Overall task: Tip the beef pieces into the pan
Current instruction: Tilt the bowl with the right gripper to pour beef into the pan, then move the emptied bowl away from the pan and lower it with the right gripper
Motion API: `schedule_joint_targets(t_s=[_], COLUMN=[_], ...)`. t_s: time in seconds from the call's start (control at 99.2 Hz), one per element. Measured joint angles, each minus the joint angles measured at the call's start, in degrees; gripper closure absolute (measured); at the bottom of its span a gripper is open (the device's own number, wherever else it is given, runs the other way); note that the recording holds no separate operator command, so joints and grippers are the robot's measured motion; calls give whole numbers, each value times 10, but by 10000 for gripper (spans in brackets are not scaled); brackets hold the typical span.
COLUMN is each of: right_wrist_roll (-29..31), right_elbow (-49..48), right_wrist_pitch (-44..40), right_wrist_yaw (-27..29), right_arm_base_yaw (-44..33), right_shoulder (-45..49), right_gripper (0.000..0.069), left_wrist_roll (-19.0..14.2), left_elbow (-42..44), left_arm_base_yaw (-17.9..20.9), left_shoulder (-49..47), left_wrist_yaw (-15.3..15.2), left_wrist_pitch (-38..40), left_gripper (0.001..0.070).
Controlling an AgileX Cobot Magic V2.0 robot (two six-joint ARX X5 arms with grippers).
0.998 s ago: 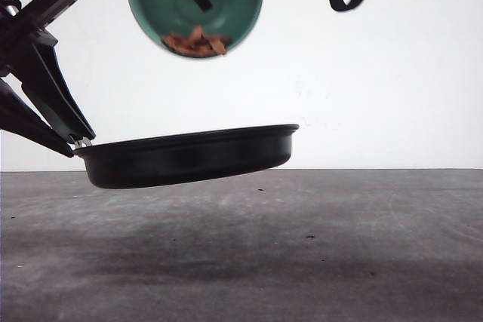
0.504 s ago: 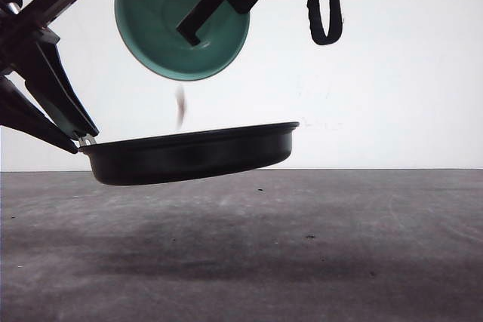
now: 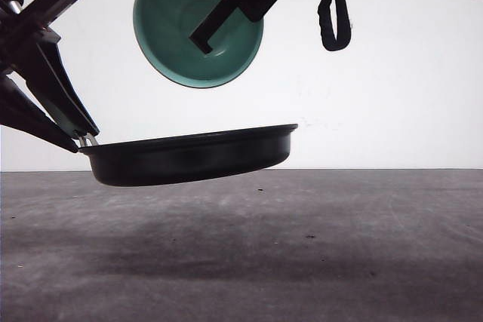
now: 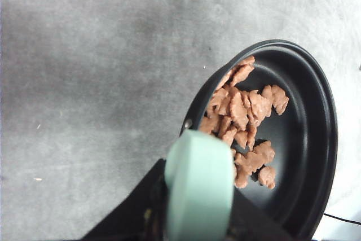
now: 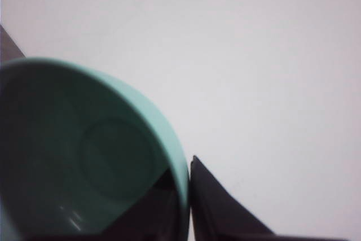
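Observation:
The black pan (image 3: pixel 189 157) hangs above the grey table, slightly tilted. My left gripper (image 3: pixel 78 139) is shut on its mint-green handle (image 4: pixel 198 187). In the left wrist view the beef pieces (image 4: pixel 241 123) lie in a heap inside the pan (image 4: pixel 329 139), on the side near the handle. Above the pan, a teal bowl (image 3: pixel 181 32) is tipped on its side with its empty inside facing the front camera. My right gripper (image 5: pixel 186 196) is shut on the bowl's rim (image 5: pixel 169 139), one finger inside the bowl and one finger (image 5: pixel 220 213) outside.
The grey tabletop (image 3: pixel 302 246) spreads below the pan, with a white wall behind it. A black strap loop (image 3: pixel 334 16) dangles from the right arm to the right of the bowl.
The beef pieces have left the teal bowl and dropped into the pan. The bowl, now empty, has shifted a little to the right. The pan has stayed in place.

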Motion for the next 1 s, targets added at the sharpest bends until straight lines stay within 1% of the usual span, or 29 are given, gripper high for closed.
schedule_joint_targets(t_s=[0.111,0.272,0.403,0.504,0.565,0.635,0.726,0.797,0.877,0.948,0.998], right_wrist_roll=[41,108,167,231,280,350,447,533,636,717,764], right_elbow=[0,0,0,1,2,11,35,61,88,97,97], right_wrist_pitch=[1,-3,-32,-92,-154,-258,-414,-551,-704,-818,-894], right_wrist_yaw=[10,81,113,143,154,164,159,127,78,43,14], right_arm_base_yaw=[1,12,29,34,34,32,16,-14,-67,-122,-165], right_shoulder=[0,-13,-59,-106,-138,-182,-242,-291,-344,-385,-412], right_gripper=[678,678,678,678,678,678,678,678,678,678,678], left_wrist_roll=[0,0,2,7,13,20,30,35,41,45,46], left_elbow=[0,0,0,0,0,0,0,0,0,0,0], left_arm_base_yaw=[0,0,1,1,1,1,1,1,1,1,1], left_shoulder=[0,0,0,0,0,0,0,0,0,0,0], left_wrist_yaw=[0,-6,-7,-8,-10,-12,-16,-20,-25,-29,-30], left_wrist_pitch=[10,22,35,39,40,39,39,39,40,40,42], left_gripper=[657,657,657,657,657,658,657,657,658,658,657])
